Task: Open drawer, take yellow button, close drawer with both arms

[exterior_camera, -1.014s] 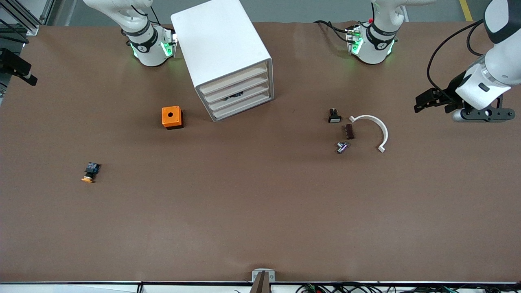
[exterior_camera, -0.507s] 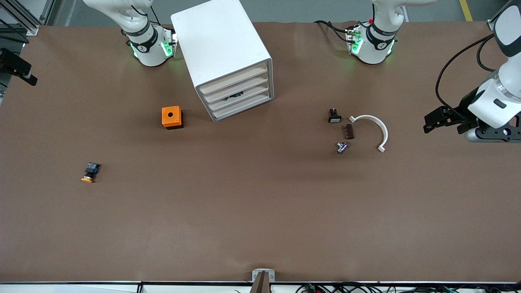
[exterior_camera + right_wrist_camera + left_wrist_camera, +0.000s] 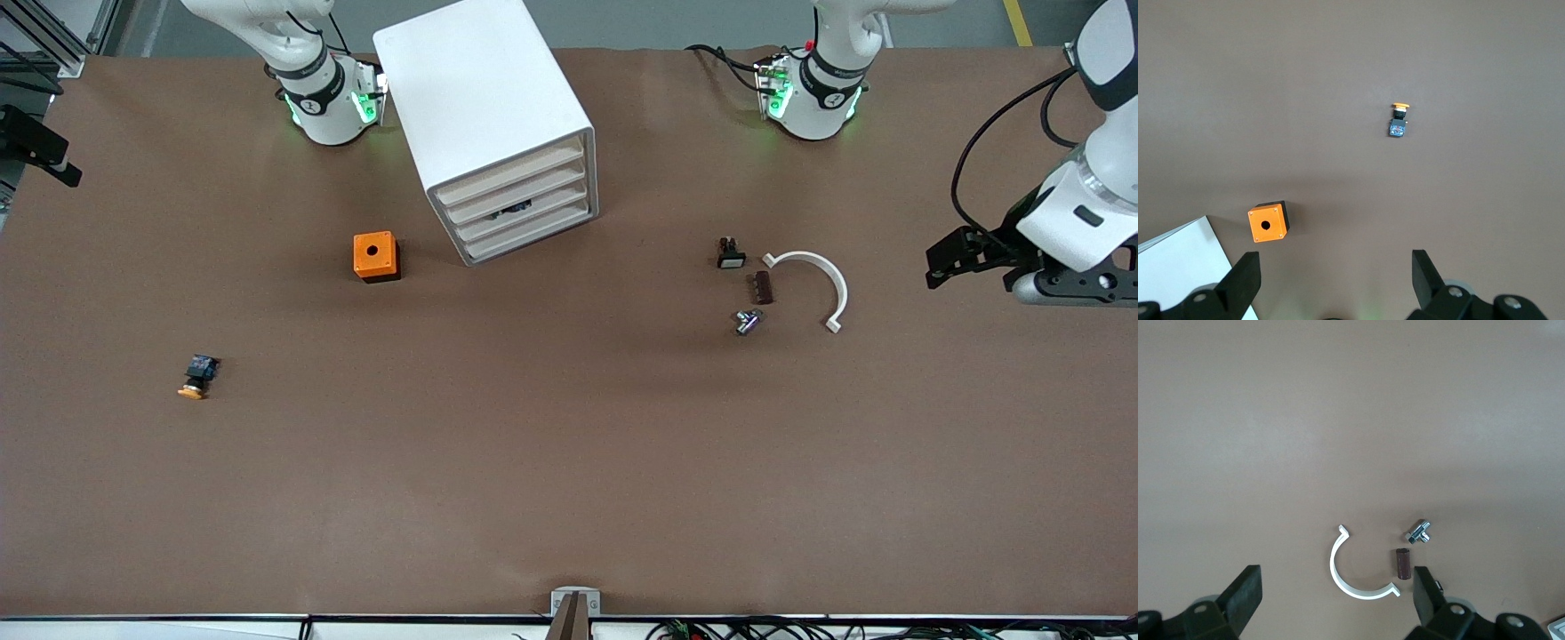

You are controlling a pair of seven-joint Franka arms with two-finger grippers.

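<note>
the button (image 3: pixel 196 377) lay on its side on the bare table toward my right arm's end, orange-yellow cap nearer the front camera, black body with a blue mark. the white drawer cabinet (image 3: pixel 494 124) had all its drawers shut, something dark showing at one slot that i couldn't make out. my right gripper (image 3: pixel 1333 280) hung spread above the orange cube (image 3: pixel 1268 222). my left gripper (image 3: pixel 1335 600) hung spread, empty, over the white curved clip (image 3: pixel 1355 567), its arm cut off at the front view's edge.

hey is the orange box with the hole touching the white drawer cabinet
Apart. The front view shows bare brown table between the orange box and the drawer cabinet; the right wrist view shows the same gap.
</note>
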